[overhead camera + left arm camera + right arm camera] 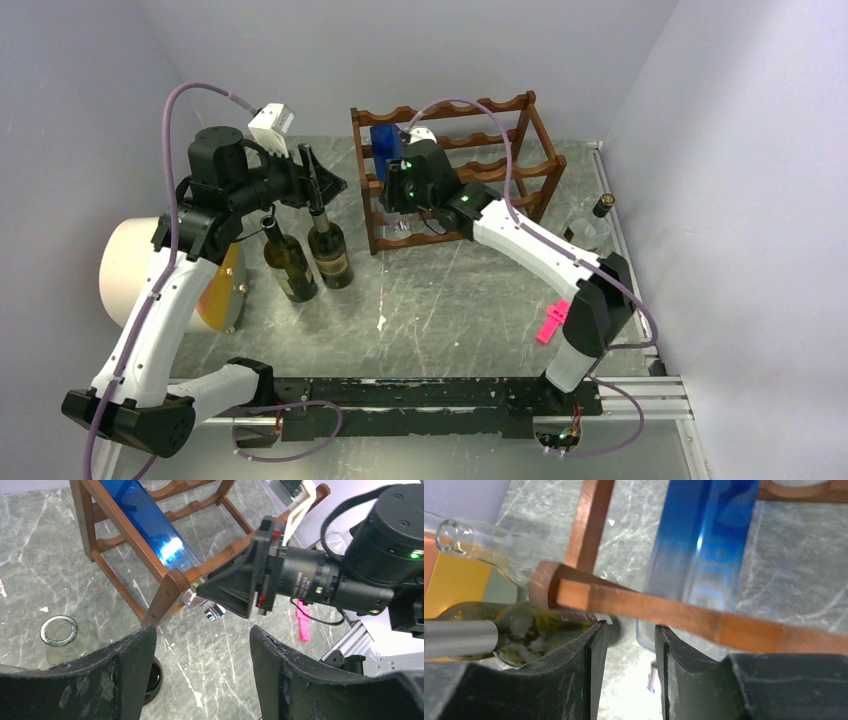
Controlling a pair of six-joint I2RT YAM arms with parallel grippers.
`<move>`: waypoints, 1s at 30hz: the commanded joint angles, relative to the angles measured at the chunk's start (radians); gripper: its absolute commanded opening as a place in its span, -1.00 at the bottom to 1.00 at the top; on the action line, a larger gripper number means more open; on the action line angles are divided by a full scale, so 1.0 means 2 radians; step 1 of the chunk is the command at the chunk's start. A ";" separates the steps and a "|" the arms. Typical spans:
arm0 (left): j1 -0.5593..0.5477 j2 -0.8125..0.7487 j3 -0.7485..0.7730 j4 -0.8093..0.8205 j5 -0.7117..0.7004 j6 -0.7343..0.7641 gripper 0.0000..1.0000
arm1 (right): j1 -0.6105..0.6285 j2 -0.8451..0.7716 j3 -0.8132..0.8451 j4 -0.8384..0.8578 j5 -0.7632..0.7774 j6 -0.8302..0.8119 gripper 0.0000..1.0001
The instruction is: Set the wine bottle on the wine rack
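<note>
The reddish-brown wine rack [470, 165] stands at the back of the table. A blue bottle [384, 143] lies in its left side. Two wine bottles stand left of it: a green one with a label [329, 252] and an olive one [291, 266]. My left gripper [322, 182] is open and empty, just above the labelled bottle's neck. In the left wrist view [202, 650] the bottle's dark top [152, 677] shows by the left finger. My right gripper [393, 205] is at the rack's front left corner, narrowly open and empty [630, 635], below a rack rail [649, 607] and the blue bottle [704, 555].
A large white and yellow roll [150, 270] lies at the left. A small clear bottle with a dark cap [598, 215] stands right of the rack. A pink object [552, 322] lies near the right arm. The right arm's wrist [320, 575] is close to my left gripper.
</note>
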State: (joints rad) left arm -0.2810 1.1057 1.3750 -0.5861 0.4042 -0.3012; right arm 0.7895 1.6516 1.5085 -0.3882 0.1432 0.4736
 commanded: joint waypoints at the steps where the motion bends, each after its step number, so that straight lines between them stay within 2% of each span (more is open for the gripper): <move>1: 0.005 0.003 0.001 -0.001 0.007 0.011 0.44 | 0.000 0.035 0.048 0.007 -0.030 -0.024 -0.15; 9: 0.005 0.001 -0.003 0.009 -0.016 0.006 0.44 | -0.002 0.098 0.109 0.022 -0.014 -0.022 -0.17; 14: 0.005 -0.001 -0.003 0.011 -0.024 0.004 0.44 | -0.002 0.095 0.102 0.048 -0.005 -0.013 -0.14; 19: 0.005 -0.008 -0.007 0.015 -0.027 0.001 0.45 | -0.002 0.034 0.029 0.068 -0.008 -0.002 0.02; 24: 0.005 -0.018 -0.019 0.029 -0.026 -0.003 0.45 | -0.002 -0.060 -0.075 0.080 0.038 0.025 0.20; 30: 0.005 -0.021 -0.028 0.041 -0.023 -0.007 0.45 | -0.002 -0.081 -0.123 0.069 0.046 0.050 0.31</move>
State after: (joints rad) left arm -0.2802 1.0771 1.3262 -0.5549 0.3622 -0.3035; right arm 0.7891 1.4780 1.2999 -0.2607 0.1959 0.5285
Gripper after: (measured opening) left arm 0.726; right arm 0.646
